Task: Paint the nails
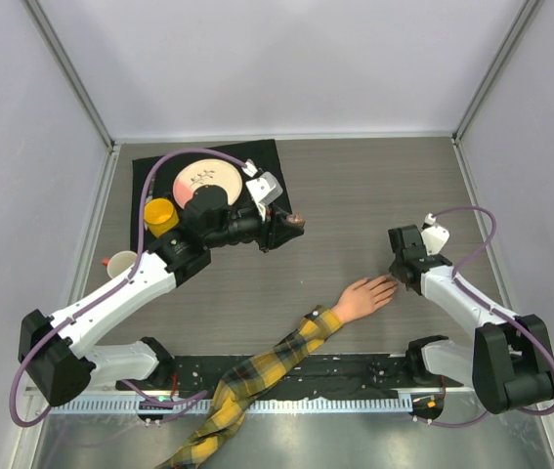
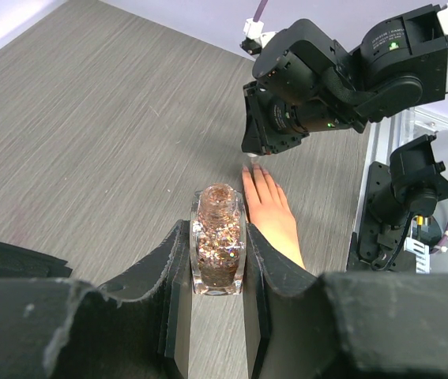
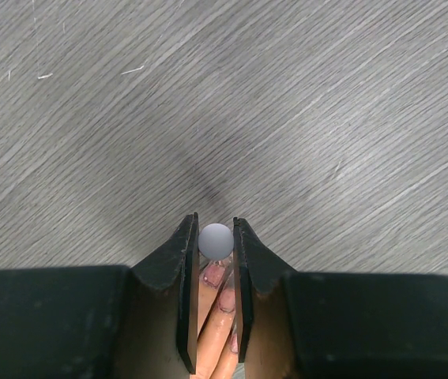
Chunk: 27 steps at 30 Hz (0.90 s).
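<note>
Currently: mannequin hand [image 1: 364,296] lies palm down on the grey table [image 1: 374,186], right of centre, with its fingers pointing toward the far right. Its arm, in a plaid sleeve [image 1: 272,363], runs back to the near edge.

The nails [image 3: 212,274] sit at the fingertips, directly under the right gripper [image 3: 215,230]. Two of them look pinkish in the right wrist view. The right gripper's fingers are closed on a small grey round brush cap [image 3: 216,240] above those fingertips. The left wrist view shows a thin tip below that gripper, right at the fingertips; I cannot tell whether it touches.

The left gripper [image 2: 217,237] is well apart to the left, by the near right corner of a black mat [image 1: 159,166]. Its fingers are clamped on an open-necked glitter polish bottle [image 2: 217,253].

On the mat are a plate [image 1: 203,181] and a yellow cup [image 1: 160,215]. A white cup [image 1: 120,264] stands just off the mat's near left side.
</note>
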Tool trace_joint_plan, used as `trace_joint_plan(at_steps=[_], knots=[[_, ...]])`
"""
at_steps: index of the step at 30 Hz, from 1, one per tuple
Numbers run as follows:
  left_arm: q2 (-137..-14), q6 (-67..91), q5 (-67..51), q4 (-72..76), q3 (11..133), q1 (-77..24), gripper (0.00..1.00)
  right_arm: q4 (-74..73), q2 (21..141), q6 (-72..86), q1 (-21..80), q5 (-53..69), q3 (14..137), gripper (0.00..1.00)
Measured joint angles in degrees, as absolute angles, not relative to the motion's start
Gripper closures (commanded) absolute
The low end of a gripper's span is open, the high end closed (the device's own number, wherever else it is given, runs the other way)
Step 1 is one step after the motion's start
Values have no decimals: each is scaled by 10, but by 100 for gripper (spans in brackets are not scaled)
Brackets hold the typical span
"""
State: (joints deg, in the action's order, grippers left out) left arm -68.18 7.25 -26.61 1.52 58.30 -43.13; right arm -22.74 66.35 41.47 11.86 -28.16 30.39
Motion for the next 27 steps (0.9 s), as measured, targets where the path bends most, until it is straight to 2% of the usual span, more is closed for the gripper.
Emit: trace_joint_plan(at_steps=[27], knots=[[-682, 72, -269, 15, 581, -431, 100, -276, 599, 429, 119, -246, 302, 99]])
